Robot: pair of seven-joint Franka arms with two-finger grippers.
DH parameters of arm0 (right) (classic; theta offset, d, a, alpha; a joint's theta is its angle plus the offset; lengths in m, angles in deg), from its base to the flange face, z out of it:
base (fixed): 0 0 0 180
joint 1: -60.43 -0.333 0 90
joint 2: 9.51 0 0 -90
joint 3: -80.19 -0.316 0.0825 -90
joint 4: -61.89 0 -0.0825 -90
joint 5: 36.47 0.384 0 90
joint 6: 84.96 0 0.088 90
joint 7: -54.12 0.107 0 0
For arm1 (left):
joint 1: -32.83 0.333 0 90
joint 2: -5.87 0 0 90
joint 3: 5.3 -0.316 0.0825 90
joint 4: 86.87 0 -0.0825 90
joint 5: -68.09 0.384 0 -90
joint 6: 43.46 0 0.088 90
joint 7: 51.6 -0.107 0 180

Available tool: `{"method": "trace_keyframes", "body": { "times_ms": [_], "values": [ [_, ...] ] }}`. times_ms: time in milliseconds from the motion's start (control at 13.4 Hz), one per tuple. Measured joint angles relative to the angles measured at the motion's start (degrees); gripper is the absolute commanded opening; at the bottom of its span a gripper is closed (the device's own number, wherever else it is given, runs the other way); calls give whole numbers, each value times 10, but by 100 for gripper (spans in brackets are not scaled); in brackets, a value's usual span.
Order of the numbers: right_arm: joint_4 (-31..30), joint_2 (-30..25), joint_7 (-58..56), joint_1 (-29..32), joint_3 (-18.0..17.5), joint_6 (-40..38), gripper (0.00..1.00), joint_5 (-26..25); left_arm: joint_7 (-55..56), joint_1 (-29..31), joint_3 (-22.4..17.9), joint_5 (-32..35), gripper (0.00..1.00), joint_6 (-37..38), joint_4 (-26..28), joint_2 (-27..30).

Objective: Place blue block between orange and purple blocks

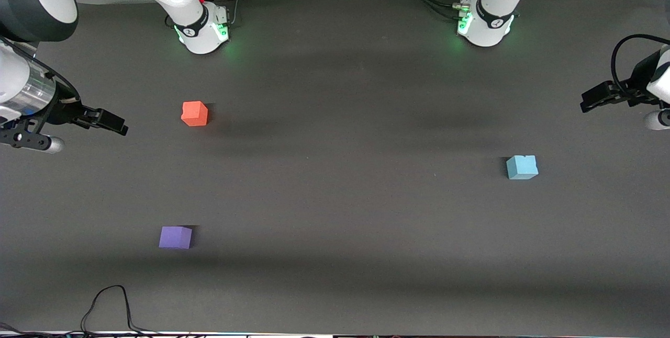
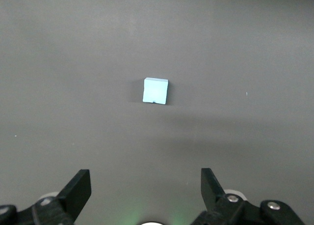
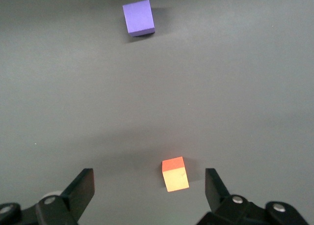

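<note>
The blue block [image 1: 522, 167] sits on the dark table toward the left arm's end; it also shows in the left wrist view [image 2: 156, 91]. The orange block [image 1: 194, 113] and the purple block [image 1: 175, 237] sit toward the right arm's end, with the purple one nearer the front camera and a wide bare gap between them. Both show in the right wrist view, orange [image 3: 175, 174] and purple [image 3: 138, 18]. My left gripper [image 1: 591, 102] [image 2: 145, 178] is open and empty, up over the table's left arm end. My right gripper [image 1: 112, 122] [image 3: 149, 178] is open and empty, up beside the orange block.
The two arm bases [image 1: 201, 29] [image 1: 484, 24] stand along the table edge farthest from the front camera. A black cable [image 1: 110, 306] loops at the edge nearest that camera, close to the purple block. The table [image 1: 340, 196] is a dark grey mat.
</note>
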State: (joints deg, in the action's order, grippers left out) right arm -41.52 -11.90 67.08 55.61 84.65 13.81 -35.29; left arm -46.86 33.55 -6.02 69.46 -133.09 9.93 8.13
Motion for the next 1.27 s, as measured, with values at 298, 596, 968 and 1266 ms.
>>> {"method": "trace_keyframes", "body": {
  "times_ms": [298,596,968,1266],
  "values": [
    [0,-24,-9,-1,-5,-11,100,0,0,0,-3,0,100,3,-6,-2],
    [-1,-25,-18,-1,-5,-21,100,0,0,-1,-3,0,100,3,-11,-10],
    [-6,-25,-19,-1,-5,-23,100,0,0,-1,-7,1,100,1,-22,-26],
    [-10,-24,-19,-2,-5,-27,100,0,0,0,-9,1,100,-11,-4,-37]
  ]
}}
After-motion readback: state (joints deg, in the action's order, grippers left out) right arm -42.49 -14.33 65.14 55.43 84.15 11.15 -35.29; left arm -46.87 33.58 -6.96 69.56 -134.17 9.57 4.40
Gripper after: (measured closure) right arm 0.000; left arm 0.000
